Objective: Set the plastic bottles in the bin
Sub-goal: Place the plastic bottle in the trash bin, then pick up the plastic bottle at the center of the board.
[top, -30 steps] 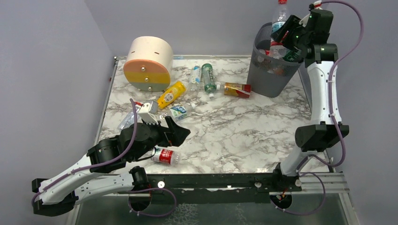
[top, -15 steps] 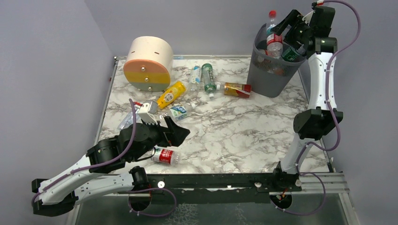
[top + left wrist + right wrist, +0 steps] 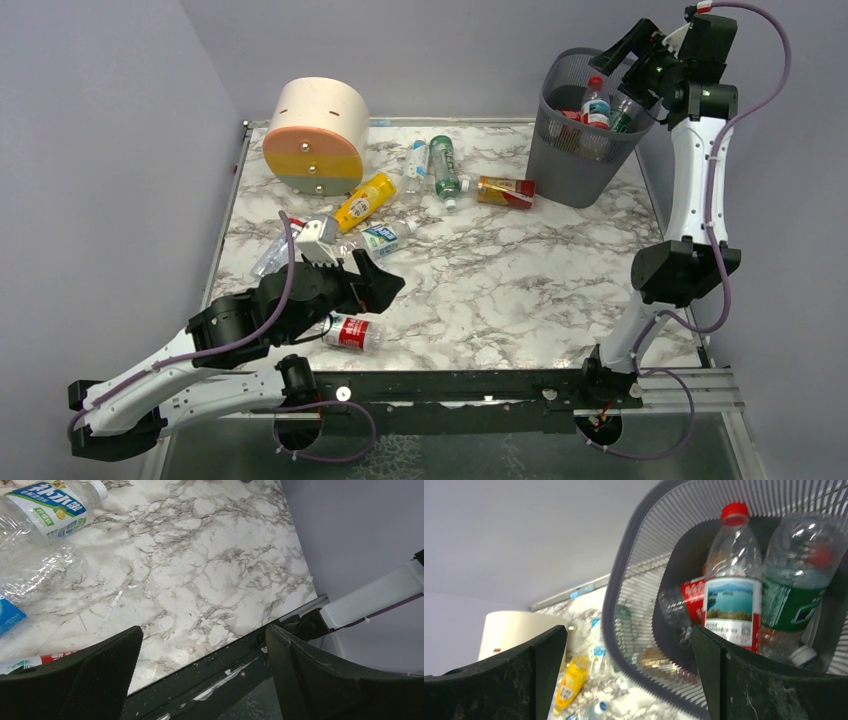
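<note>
bin (image 3: 570, 172): three bottles (image 3: 731, 600) visible
left of bin: seven-plus bottles, marble table (image 3: 520, 290), lilac walls (image 3: 100, 150)
left gripper (image 3: 203, 631): agape, empty
right gripper (image 3: 629, 630): agape, empty

White arms (image 3: 690, 190) with black joints (image 3: 685, 272), purple cables (image 3: 786, 55), textured black fingers (image 3: 325, 680)

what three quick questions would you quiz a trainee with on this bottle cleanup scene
1. True or false: the right tool is gripping a bottle.
2. The upright red-capped bottle stands in: A the mesh bin; B a cardboard box; C the bare tabletop.
3. What colour is the bottle lying closest to the round drawer unit?
Key: 1 false, it is open and empty above the mesh bin. 2 A. 3 yellow, the yellow bottle.
</note>
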{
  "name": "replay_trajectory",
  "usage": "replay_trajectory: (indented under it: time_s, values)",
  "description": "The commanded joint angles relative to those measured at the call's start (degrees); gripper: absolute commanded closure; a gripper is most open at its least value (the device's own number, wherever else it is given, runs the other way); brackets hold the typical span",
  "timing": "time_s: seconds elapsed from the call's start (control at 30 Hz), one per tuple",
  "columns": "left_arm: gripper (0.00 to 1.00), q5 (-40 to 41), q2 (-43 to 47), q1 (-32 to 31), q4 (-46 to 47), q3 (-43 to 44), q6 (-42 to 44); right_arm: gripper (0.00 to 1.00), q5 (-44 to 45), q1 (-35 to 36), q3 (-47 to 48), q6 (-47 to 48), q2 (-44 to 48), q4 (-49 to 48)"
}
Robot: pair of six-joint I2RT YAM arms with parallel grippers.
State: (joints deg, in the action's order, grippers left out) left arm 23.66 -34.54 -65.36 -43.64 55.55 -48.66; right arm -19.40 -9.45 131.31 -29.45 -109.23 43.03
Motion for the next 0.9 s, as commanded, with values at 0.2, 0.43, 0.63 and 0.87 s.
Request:
replay_trajectory:
  time_s: [0.2,0.43,0.63,0.87]
  values:
    - [0.01,3.8,-7.4,0.1,-3.5,1.3,2.8,0.02,-13.8,2.4,-20.0,-1.5,19.9,-6.2]
    - [0.01,0.9,-18.0,3.3,-0.8,1.1,9.6,0.02,-14.6,8.8,-33.4,0.7,29.8,-6.0]
    - [0.01,-14.8,-26.4,20.3,5.0,-0.7,19.2,0.02,-14.6,12.9,-43.2,1.3,36.3,-6.0]
    - [0.01,-19.1,-30.9,32.8,4.5,-2.1,23.3,0.01,-15.7,14.1,-50.1,3.1,40.9,-5.0]
